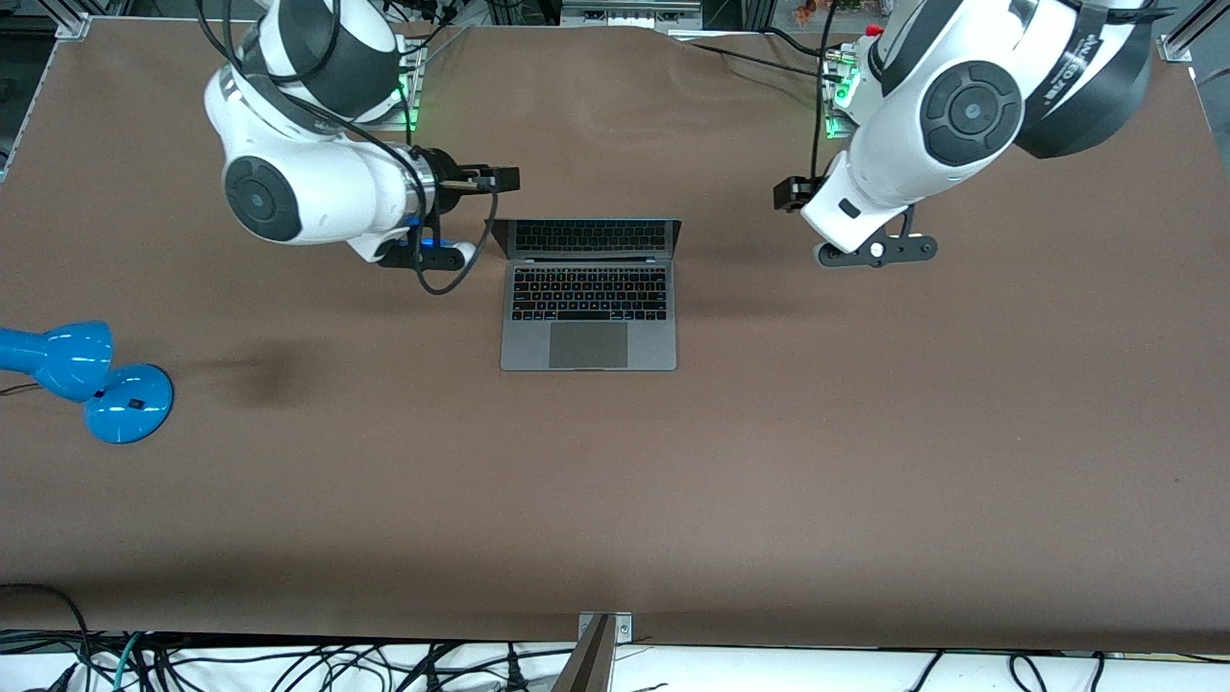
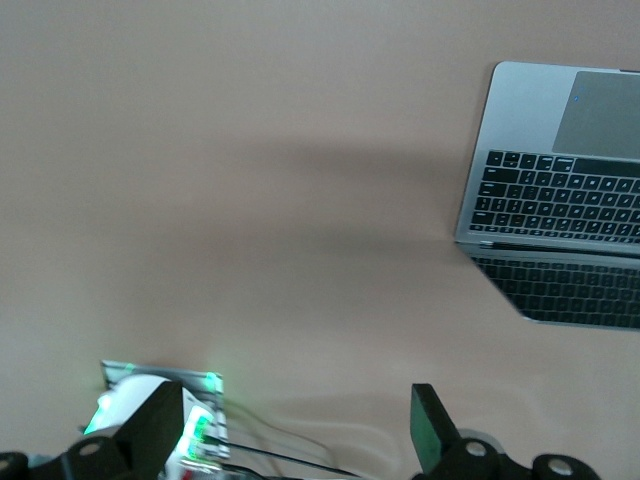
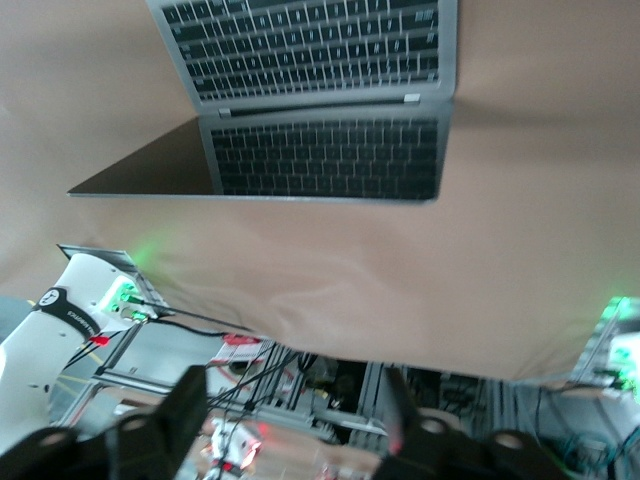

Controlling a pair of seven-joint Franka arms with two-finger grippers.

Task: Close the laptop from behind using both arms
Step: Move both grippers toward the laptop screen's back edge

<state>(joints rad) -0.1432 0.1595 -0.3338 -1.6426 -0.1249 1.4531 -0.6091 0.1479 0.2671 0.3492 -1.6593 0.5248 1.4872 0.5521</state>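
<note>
Both black two-finger grippers, left (image 2: 290, 430) and right (image 3: 295, 420), are seen spread apart, flanking the slim grey metal laptop (image 1: 588, 317) mid-table, opened, trackpad toward the front camera.

You've got a brown table (image 1: 769, 481) — open laptop (image 1: 588, 332) lying mid-table, blue desk lamp (image 1: 91, 380) standing at the right arm's end, nearer the front camera.

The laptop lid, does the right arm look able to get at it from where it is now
Probably yes. The right gripper, fingers open, hangs beside the top edge of the upright laptop lid, toward the right arm's end, with only bare table between them.
</note>
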